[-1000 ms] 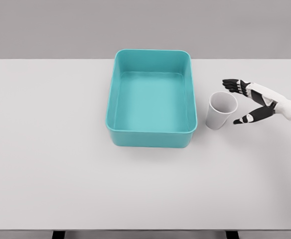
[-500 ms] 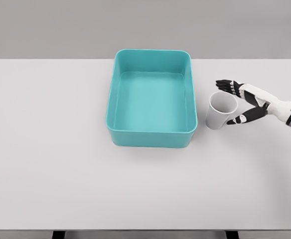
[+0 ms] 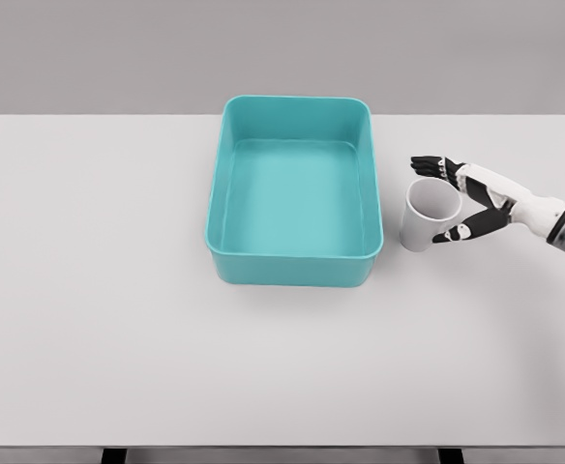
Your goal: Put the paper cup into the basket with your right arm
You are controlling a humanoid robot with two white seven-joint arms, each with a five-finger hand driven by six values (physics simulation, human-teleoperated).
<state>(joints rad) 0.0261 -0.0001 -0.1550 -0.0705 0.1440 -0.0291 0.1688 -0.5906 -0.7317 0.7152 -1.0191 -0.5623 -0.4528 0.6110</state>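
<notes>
Right hand [image 3: 463,201] fingers spread around white paper cup [image 3: 428,215] right of teal plastic basket [image 3: 295,259]; light, crushable, grip mid-wall gently.

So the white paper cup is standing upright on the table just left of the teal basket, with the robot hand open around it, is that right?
Not quite. The head view shows the paper cup on the right side of the teal basket, not the left. The rest holds: it stands upright on the table, and the right robot hand is open around it, fingers not yet closed.
</notes>
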